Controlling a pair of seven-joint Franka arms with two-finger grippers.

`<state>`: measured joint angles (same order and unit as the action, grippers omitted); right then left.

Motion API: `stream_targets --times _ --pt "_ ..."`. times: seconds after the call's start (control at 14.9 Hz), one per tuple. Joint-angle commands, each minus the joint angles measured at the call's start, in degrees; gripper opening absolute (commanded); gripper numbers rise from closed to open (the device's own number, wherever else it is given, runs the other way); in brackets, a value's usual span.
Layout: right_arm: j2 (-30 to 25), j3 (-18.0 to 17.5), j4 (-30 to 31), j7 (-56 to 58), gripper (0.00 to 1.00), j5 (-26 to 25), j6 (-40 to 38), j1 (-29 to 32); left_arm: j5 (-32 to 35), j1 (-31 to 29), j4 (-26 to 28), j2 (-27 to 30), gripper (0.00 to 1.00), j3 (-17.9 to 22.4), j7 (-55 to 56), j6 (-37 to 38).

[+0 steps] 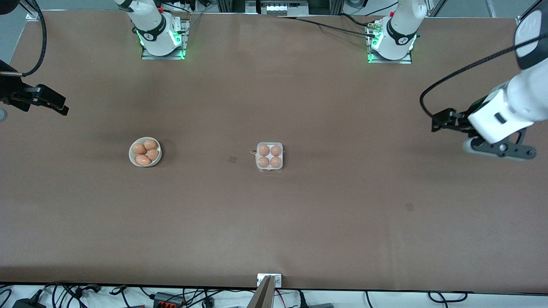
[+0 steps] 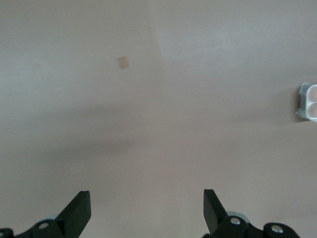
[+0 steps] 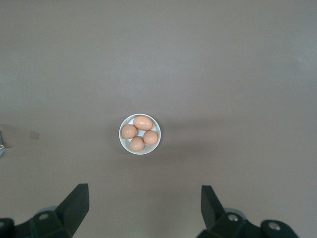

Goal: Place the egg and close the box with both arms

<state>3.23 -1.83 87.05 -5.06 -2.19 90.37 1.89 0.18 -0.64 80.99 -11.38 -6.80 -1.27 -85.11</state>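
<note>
Front view: box [image 1: 269, 157] mid-table, lid down, four eggs inside; placed egg [image 1: 264, 150] not distinguishable from others. Bowl [image 1: 145, 152] with four eggs toward right arm's end. Bare table [image 1: 342, 214] all round.

Left wrist view: left gripper [image 2: 146, 210] fingers apart, empty; box cut off at frame edge.

Right wrist view: right gripper [image 3: 143, 208] fingers apart, empty, over table near bowl.
</note>
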Motion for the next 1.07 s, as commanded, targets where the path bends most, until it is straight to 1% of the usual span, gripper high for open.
stream_targets --times 0.0,0.13,0.2,0.27,0.33,0.67,1.0 --pt "0.4 3.4 -1.5 0.3 1.00 0.0 -1.7 -3.0 -1.1 3.4 10.8 9.4 1.00 5.1 -1.2 -3.0" --pt "0.4 3.4 -1.5 0.2 1.00 0.0 -1.7 -3.0 -1.1 3.1 14.4 12.0 1.00 5.2 -1.1 -5.0" --pt "0.4 3.1 -1.6 0.2 1.00 0.0 -1.8 -2.9 -1.1 3.1 14.8 13.2 1.00 5.3 -1.5 -5.8" --pt "0.5 3.1 -1.6 0.5 1.00 -0.1 -1.7 -2.8 -1.0 3.2 15.3 13.7 1.00 5.3 -1.6 -8.4" --pt "0.5 3.1 -1.6 0.4 1.00 0.0 -1.6 -2.7 -0.9 3.3 15.2 13.8 1.00 5.2 -1.1 -9.5" --pt "0.5 3.1 -1.6 0.2 1.00 0.2 -1.4 -2.7 -1.0 2.6 13.4 12.7 1.00 4.8 -0.8 -6.0" --pt "0.7 3.1 -1.1 -0.1 1.00 0.2 -1.8 -2.7 -1.1 2.6 13.3 12.7 1.00 4.9 -0.4 -5.9"
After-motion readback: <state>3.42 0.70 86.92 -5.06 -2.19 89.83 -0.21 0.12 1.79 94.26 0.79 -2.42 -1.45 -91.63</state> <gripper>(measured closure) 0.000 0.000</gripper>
